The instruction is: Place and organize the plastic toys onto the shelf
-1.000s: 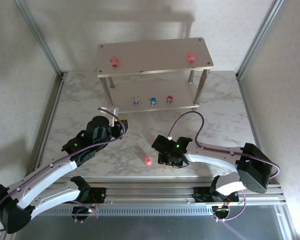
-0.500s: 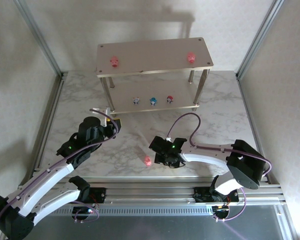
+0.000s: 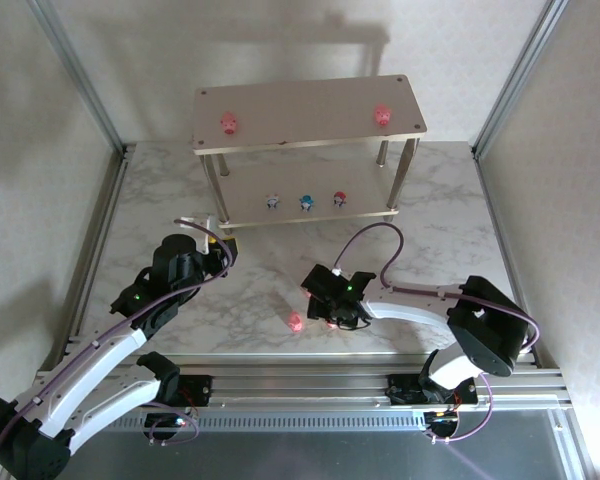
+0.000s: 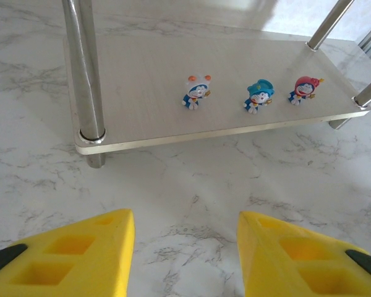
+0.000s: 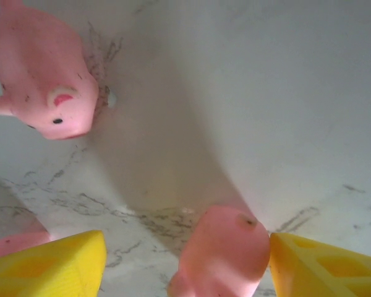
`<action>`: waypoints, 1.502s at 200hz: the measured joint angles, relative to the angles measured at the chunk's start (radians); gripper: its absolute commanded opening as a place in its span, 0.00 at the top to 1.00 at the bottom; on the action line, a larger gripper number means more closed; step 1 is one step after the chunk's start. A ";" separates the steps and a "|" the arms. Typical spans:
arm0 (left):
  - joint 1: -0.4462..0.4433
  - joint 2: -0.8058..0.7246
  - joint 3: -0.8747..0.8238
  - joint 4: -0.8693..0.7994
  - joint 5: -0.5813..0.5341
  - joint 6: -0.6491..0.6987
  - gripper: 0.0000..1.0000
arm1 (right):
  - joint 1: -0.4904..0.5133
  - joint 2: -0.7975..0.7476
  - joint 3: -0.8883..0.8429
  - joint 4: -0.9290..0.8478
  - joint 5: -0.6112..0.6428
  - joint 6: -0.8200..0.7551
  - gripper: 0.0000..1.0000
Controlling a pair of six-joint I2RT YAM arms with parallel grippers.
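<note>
Five toys (image 3: 307, 202) on shelf (image 3: 310, 108); pink toy (image 3: 295, 322) off.

Shelf: one shelf (image 3: 300, 112), two boards.
Pink toys on the top board (image 3: 320, 95): two, a left pink toy (image 3: 229, 124) and a right pink toy (image 3: 382, 115).
Small figures on the lower board (image 4: 142, 80): three, a whitish-blue figure (image 4: 196, 91), a blue figure (image 4: 258, 96) and a red figure (image 4: 305, 90).
Pink toys on the worktop (image 3: 430, 230): two partly cut off in the right wrist view, a far pink toy (image 5: 42, 80) and a near pink toy (image 5: 226, 253), plus a pink sliver (image 5: 12, 244) at the lower left edge, too cut off to identify.
Arms: two, a left arm (image 3: 90, 360) and a right arm (image 3: 410, 298).
Tools: two, a left tool (image 4: 185, 223) and a right tool (image 5: 187, 247); two yellow fingers (image 4: 80, 253) each.
</note>
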 measured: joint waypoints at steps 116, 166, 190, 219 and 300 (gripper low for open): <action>0.011 0.000 0.000 0.000 0.003 0.001 0.52 | -0.030 0.039 0.117 -0.074 0.010 -0.149 0.31; 0.013 0.000 0.000 -0.001 0.002 0.001 0.53 | 0.017 0.014 0.116 -0.216 0.008 -0.175 0.37; 0.013 0.000 0.000 -0.004 0.002 0.001 0.53 | 0.043 0.034 0.119 -0.234 0.002 -0.194 0.37; 0.013 0.000 0.000 -0.007 0.002 0.001 0.53 | 0.045 0.085 0.136 -0.240 0.004 -0.210 0.41; 0.018 0.002 0.000 -0.013 0.002 0.008 0.54 | 0.043 0.144 0.175 -0.243 0.035 -0.245 0.55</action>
